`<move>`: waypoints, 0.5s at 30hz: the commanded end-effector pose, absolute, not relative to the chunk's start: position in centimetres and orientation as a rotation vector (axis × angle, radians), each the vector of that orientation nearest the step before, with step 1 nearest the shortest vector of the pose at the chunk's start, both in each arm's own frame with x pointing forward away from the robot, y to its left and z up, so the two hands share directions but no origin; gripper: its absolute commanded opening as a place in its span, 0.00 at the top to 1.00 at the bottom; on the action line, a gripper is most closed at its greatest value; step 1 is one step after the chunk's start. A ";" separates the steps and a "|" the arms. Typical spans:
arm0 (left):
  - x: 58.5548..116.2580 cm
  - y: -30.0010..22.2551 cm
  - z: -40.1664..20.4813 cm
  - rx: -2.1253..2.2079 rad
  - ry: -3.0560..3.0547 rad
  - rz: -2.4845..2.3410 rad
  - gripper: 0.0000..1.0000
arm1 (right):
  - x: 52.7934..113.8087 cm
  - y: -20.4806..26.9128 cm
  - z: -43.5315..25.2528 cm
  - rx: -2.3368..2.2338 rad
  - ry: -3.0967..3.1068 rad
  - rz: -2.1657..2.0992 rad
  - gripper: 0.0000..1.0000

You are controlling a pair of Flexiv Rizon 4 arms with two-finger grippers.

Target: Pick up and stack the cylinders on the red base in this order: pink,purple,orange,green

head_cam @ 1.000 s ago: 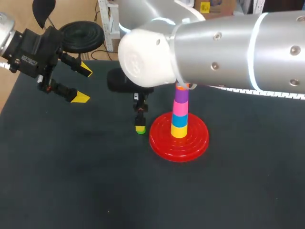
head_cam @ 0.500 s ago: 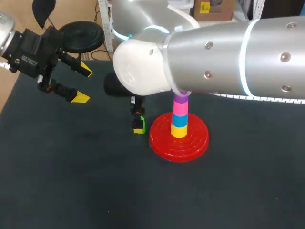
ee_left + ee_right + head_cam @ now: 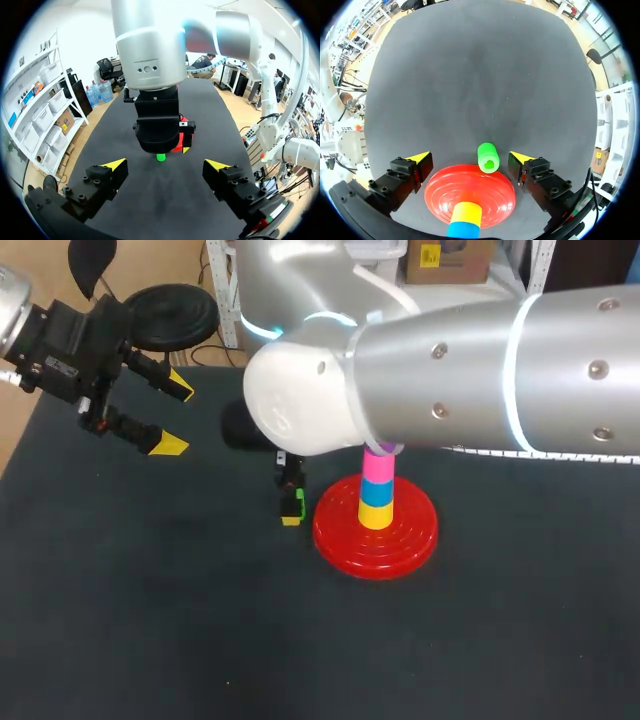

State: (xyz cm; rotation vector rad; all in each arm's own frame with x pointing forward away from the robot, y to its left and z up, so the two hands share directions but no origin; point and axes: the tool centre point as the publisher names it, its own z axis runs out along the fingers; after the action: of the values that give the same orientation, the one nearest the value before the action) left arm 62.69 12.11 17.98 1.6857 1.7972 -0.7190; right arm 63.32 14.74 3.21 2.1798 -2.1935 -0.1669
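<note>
Hovering over table [image 3: 150, 590], right gripper [image 3: 470, 157] spread wide; green cylinder [image 3: 488, 157] between fingers, neither touching, just beside red base [image 3: 485, 195]. Yellow, blue, pink cylinders [image 3: 377, 490] stacked on base. Left gripper [image 3: 175, 417] spread, well apart.

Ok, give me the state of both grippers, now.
Left gripper: open, holding nothing.
Right gripper: open, green cylinder between its fingers, not gripped.
</note>
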 end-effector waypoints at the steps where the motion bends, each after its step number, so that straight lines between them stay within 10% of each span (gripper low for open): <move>1: 62.6 12.1 17.9 1.684 1.797 -0.716 0.00 | 63.1 14.9 2.9 2.178 -2.197 -0.171 0.00; 15: 62.6 12.1 17.9 1.684 1.797 -0.716 0.00 | 63.4 14.8 2.1 2.173 -2.220 -0.094 0.00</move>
State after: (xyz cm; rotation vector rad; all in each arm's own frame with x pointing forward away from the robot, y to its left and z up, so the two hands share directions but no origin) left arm 62.69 12.11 17.98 1.6857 1.7972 -0.7189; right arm 63.58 14.84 2.33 2.1709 -2.2115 -0.1047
